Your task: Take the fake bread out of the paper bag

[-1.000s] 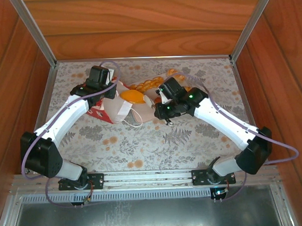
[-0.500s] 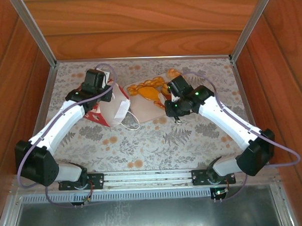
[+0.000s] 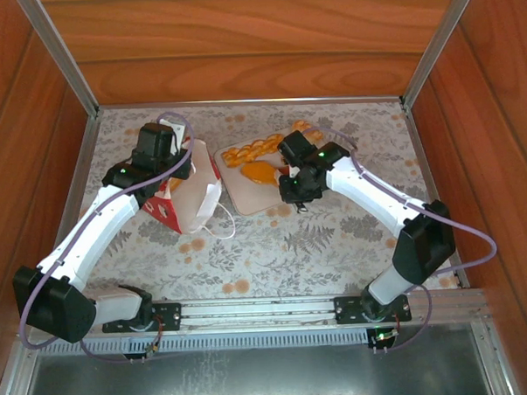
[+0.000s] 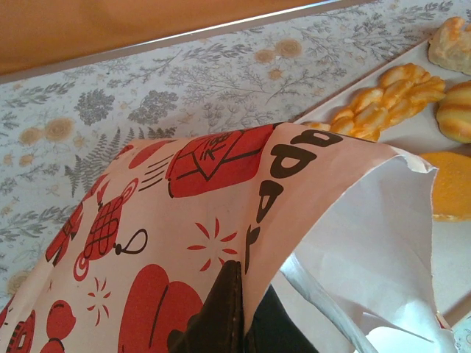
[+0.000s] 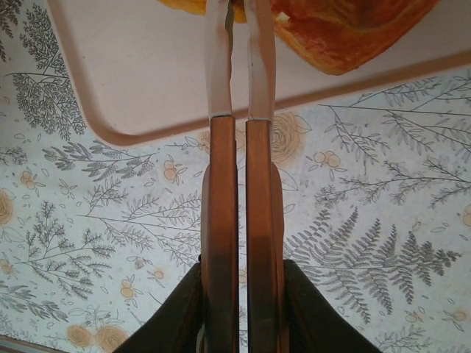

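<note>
You're pulling the paper bag (image 3: 189, 196) leftward, left gripper (image 4: 239, 298) pinching it, right gripper (image 5: 237, 29) slightly open, fake bread (image 3: 256, 171) now lying on the tray (image 3: 246, 198).

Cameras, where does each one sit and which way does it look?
Top external: high behind the arms, looking down on the flowery table; both arms show, bases nearest.
Left wrist: on the left arm, looking along the left claw at the paper bag it pinches.
Right wrist: on the right arm, looking past the right claw, fingers nearly together, at the tray.
Shared: left wrist and top external both see the fake bread on the tray.
</note>
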Controlling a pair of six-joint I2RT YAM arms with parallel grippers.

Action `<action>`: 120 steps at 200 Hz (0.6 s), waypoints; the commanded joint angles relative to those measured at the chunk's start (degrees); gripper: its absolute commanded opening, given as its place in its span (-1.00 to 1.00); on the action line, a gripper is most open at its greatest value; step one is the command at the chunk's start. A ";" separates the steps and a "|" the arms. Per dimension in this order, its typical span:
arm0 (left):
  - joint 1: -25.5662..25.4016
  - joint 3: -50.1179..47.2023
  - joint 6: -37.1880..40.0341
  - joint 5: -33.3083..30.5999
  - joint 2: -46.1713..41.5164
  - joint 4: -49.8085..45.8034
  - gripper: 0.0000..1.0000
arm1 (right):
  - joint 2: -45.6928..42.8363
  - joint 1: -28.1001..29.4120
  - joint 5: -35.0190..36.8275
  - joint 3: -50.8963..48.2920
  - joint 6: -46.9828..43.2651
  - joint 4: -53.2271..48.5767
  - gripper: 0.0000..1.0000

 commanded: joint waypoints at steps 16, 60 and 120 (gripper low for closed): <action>0.29 -0.15 -1.40 0.82 -0.40 -0.29 -1.00 | 0.15 -0.20 -6.76 -0.42 0.40 0.79 -0.63; 0.32 0.49 -1.24 1.44 -0.10 -0.24 -1.00 | -2.28 -0.20 -13.02 -3.08 1.22 2.14 -0.40; 0.34 0.10 -0.36 4.13 0.15 -0.19 -1.00 | -4.92 -1.02 -13.29 -2.86 0.54 1.28 -0.23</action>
